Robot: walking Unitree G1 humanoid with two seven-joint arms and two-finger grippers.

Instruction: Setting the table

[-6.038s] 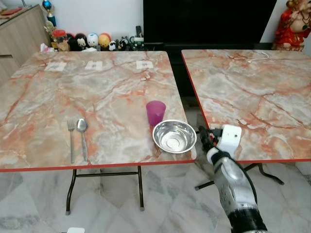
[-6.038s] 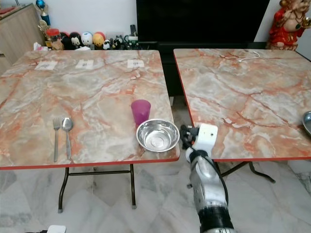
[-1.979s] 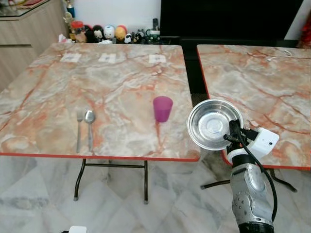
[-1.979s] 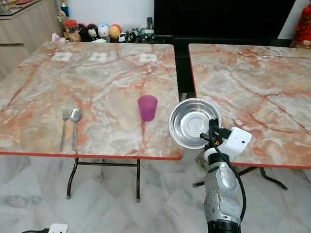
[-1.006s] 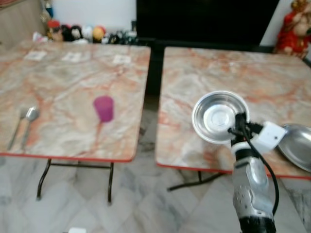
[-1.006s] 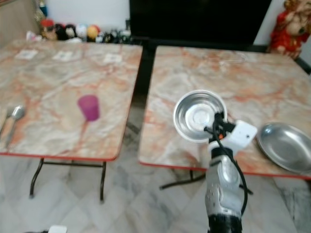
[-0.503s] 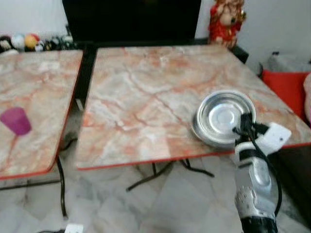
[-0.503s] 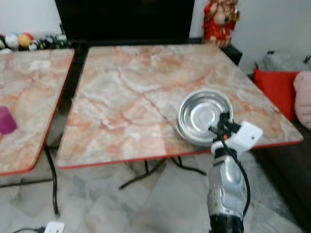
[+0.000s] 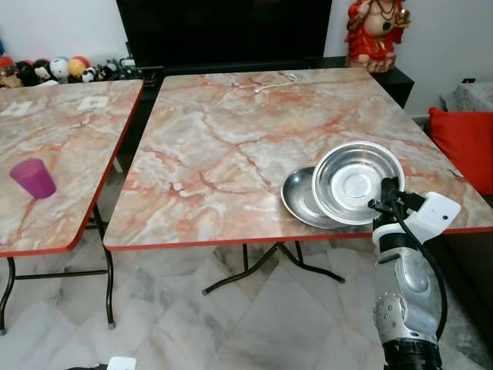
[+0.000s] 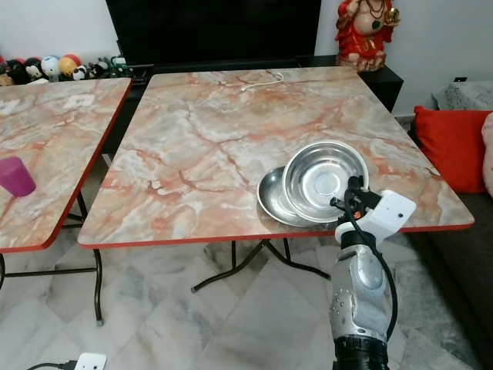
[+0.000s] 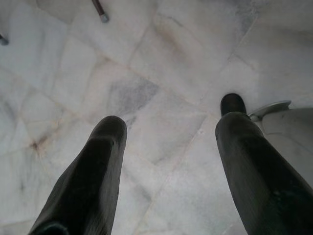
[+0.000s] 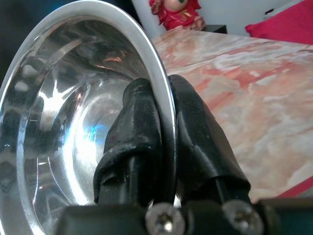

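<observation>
We saw a shiny steel bowl [image 9: 357,182], round and empty, held tilted with its hollow facing us, its rim pinched at the right edge. It hung above the right marble table [image 9: 231,146], overlapping a shallow steel plate [image 9: 300,199] that lay flat near the front edge. On the left table [image 9: 62,146] 1 purple cup [image 9: 32,178] stood upright.

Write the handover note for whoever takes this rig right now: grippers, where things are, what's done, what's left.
Right gripper: shut on the steel bowl, pinching its rim and holding it tilted above the steel plate.
Left gripper: open, idle, pointing at the floor.
The plate lies near the right table's front edge. Purple cup stands on the left table.
Done: bowl brought over the plate.
Left: set the bowl down, likely on the plate, and release.
</observation>
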